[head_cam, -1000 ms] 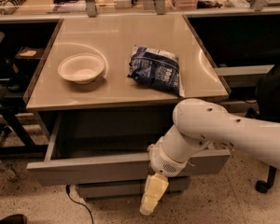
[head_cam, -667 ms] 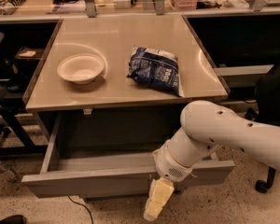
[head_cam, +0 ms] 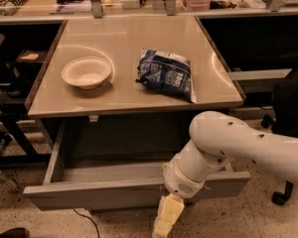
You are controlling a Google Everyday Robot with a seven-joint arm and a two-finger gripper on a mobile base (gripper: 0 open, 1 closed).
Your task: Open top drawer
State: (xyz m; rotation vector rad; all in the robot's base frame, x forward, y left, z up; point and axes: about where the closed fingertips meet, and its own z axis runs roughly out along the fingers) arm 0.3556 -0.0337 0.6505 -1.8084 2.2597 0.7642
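The top drawer (head_cam: 99,192) is a wide grey handleless drawer under the beige table (head_cam: 114,98). It stands pulled out towards me, and its shallow grey inside shows. My white arm reaches in from the right and crosses the drawer's front panel. The gripper (head_cam: 166,217) hangs just below the front panel's lower edge, right of its middle, with its pale yellowish fingers (head_cam: 170,209) pointing down at the floor.
A white bowl (head_cam: 86,72) and a dark blue chip bag (head_cam: 165,74) lie on the table top. A black office chair (head_cam: 290,118) stands at the right. A cable (head_cam: 87,219) runs over the speckled floor under the drawer. Cluttered desks stand behind.
The drawer has slid further out towards me. My arm and gripper have moved with it, towards the camera.
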